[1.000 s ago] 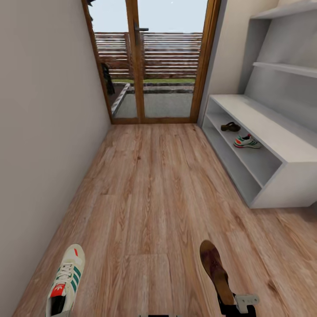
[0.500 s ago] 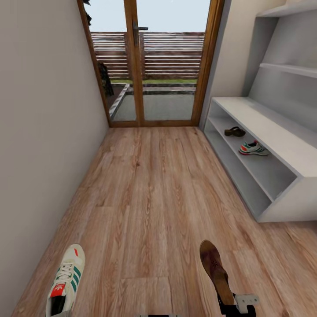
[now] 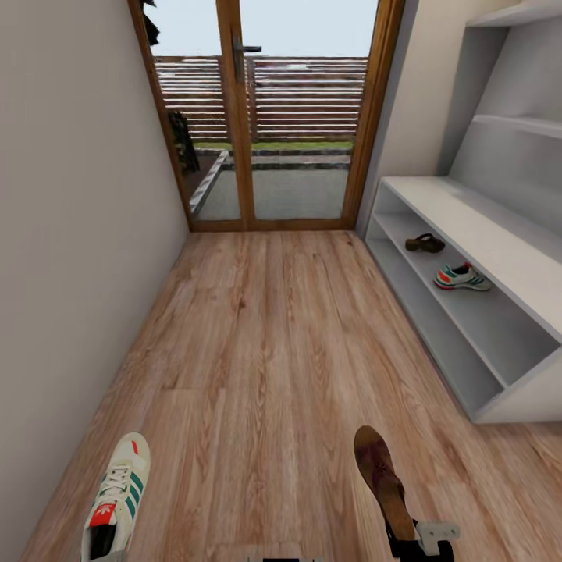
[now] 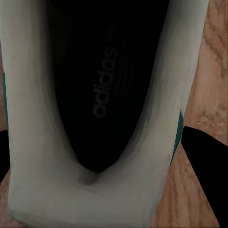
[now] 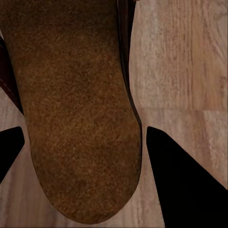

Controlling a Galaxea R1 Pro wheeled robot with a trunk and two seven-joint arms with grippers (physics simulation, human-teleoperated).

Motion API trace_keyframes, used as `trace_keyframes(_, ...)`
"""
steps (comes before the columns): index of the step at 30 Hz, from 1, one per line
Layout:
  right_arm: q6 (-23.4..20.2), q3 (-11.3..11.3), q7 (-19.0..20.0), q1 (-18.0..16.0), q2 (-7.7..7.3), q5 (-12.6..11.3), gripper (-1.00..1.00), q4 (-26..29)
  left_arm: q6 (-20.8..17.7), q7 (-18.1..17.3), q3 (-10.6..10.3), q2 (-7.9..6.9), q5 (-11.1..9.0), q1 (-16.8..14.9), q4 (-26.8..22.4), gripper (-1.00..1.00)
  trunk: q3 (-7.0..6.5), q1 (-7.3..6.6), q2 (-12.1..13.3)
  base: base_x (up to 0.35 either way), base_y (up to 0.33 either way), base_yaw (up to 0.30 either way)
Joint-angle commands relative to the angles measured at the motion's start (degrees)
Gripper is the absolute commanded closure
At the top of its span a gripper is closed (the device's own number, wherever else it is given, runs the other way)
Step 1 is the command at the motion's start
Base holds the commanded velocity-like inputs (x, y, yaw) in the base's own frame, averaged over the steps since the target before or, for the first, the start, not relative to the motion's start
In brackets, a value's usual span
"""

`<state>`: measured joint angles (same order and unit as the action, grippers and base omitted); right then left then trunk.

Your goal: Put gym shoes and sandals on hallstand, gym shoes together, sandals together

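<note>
— Left wrist view: is the cream-white lace-up sneaker with green stripes (image 4: 99, 95) actually gripped?
— It appears so. Its heel is seen between the dark fingers (image 4: 202, 156) of the left gripper (image 4: 102, 190), which look closed against its sides. In the right wrist view the flat brown sandal with a tan insole (image 5: 76, 109) is framed the same way by the right gripper (image 5: 83, 190), though contact of the fingertips (image 5: 175, 180) with it cannot be confirmed.

— Where are the others?
— A second sneaker (image 3: 462, 277) and a second sandal (image 3: 425, 243) are seen on the middle shelf of the pale-grey hallstand (image 3: 468, 226), a gap left between them.

— What could be spoiled?
— Each shoe is held by its heel only, toe pointing away. A jolt could probably tip one out onto the wood-plank corridor floor (image 3: 273, 328). A toe could also be knocked against the shelf edge.

— And the arms?
— Both are kept low and close to the body, shoes carried above the floor, toes forward.
</note>
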<state>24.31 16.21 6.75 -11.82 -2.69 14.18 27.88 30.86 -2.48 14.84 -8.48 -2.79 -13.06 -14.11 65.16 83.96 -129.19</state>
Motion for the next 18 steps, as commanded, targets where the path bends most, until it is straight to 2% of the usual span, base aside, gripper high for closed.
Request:
trace_keyframes(1,0.2,0.5,0.5,0.0,0.05,0.2,1.00,0.0,0.2,-0.2,0.1,0.01,-0.3,0.0,0.1,1.00,0.04,0.03,0.0,0.339,0.000,0.000)
trace_keyframes(18,0.2,0.5,0.5,0.0,0.05,0.2,1.00,0.0,0.2,-0.2,0.1,0.04,-0.3,0.0,0.1,1.00,0.04,0.03,0.0,0.338,0.000,0.000)
